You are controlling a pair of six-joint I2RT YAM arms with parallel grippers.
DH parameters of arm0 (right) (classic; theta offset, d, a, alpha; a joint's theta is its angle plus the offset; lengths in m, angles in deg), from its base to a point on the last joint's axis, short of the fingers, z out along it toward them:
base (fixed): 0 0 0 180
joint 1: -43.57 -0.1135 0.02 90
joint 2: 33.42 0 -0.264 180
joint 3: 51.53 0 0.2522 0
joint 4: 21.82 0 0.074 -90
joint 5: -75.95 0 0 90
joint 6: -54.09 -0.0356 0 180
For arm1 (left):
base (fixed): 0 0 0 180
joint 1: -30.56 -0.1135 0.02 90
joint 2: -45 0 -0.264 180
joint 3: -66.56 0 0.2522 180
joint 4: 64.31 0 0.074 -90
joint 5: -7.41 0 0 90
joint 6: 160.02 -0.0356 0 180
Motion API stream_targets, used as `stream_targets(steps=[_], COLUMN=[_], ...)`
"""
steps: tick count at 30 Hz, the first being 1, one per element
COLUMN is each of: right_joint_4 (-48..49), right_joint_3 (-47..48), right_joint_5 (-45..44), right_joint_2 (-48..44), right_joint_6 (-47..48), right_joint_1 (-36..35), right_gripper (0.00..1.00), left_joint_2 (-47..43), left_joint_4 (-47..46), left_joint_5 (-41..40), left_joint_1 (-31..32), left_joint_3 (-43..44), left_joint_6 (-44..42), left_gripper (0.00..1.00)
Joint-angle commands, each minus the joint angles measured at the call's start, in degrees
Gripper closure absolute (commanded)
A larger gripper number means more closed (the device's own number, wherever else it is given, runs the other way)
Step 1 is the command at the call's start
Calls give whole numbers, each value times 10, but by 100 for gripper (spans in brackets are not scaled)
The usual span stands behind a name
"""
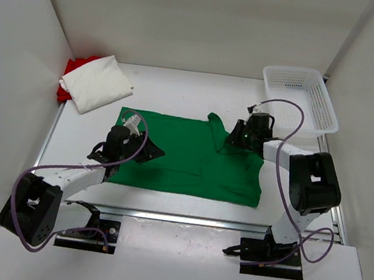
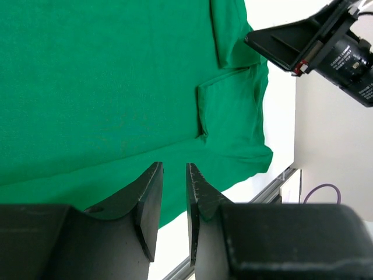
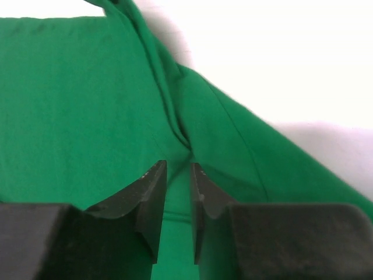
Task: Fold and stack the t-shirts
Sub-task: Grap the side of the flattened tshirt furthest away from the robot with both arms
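Observation:
The green t-shirt (image 1: 191, 161) lies spread flat across the middle of the table. My left gripper (image 1: 157, 154) hovers over its left part, jaws a narrow gap apart and empty (image 2: 173, 169). My right gripper (image 1: 228, 143) is low over the shirt's far right part by a bunched sleeve fold (image 3: 175, 116), jaws a narrow gap apart with flat cloth beneath them (image 3: 178, 166). The white t-shirt (image 1: 96, 83) lies folded at the far left on top of the red t-shirt (image 1: 74, 67).
A white mesh basket (image 1: 329, 107) stands at the far right corner. A metal rail (image 1: 183, 218) runs along the table's near edge. White walls close in the left, back and right sides.

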Motion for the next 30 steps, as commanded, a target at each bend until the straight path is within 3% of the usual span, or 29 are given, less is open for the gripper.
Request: stream_targets(steps=[1,7,10,14,20,24,26,30], right_joint_4=[16,-17,-46,-83,-193,-181,-140,-45], right_joint_3=[44,106,144,201,307,239,157,47], right_joint_5=[5,-13,-37,-44,-102,-145,-126,-39], right_joint_2=[14,68,95,119,138,60,-5,-54], right_joint_6=[4,20,31,53,131,160,140,50], right_joint_1=[-21,-42,-53,-70,-140,-172,-156,-76], right_gripper=[78,64,63,73,66,63,63,72], left_joint_2=[-4,-1,3,5,7,7,9,14], left_joint_4=[-6,-9,-8,-18,-14,-14,-18,-19], left_joint_5=[0,7,0,5,5,4,6,7], left_joint_1=[-5,-5,-4,-4,-6,-3,-5,-2], left_joint_3=[10,9,15,11,17,11,5,6], left_joint_6=[0,-2,-4,-1,0,-6,2,1], left_gripper=[67,67,67,67,67,67,67,67])
